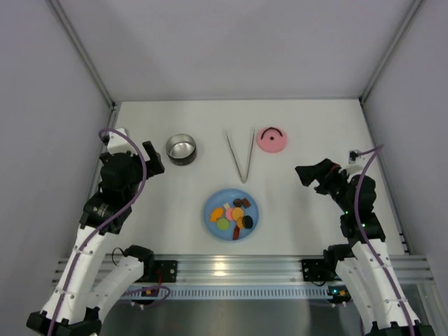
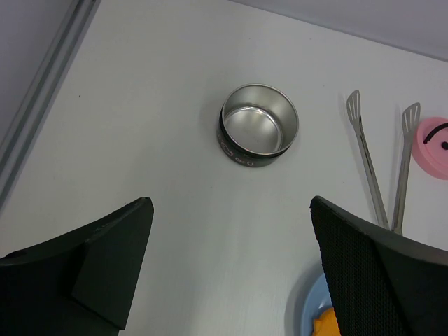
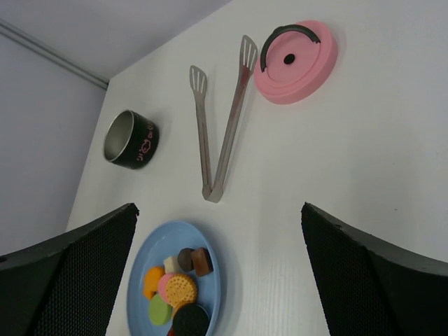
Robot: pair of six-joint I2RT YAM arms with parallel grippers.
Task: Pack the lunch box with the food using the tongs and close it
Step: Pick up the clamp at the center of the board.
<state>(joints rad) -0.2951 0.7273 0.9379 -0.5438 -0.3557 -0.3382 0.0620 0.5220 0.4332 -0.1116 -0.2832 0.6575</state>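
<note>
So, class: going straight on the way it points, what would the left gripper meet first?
Likely the lunch box, straight ahead of the left gripper; possibly bare table first, since depth is unclear.
</note>
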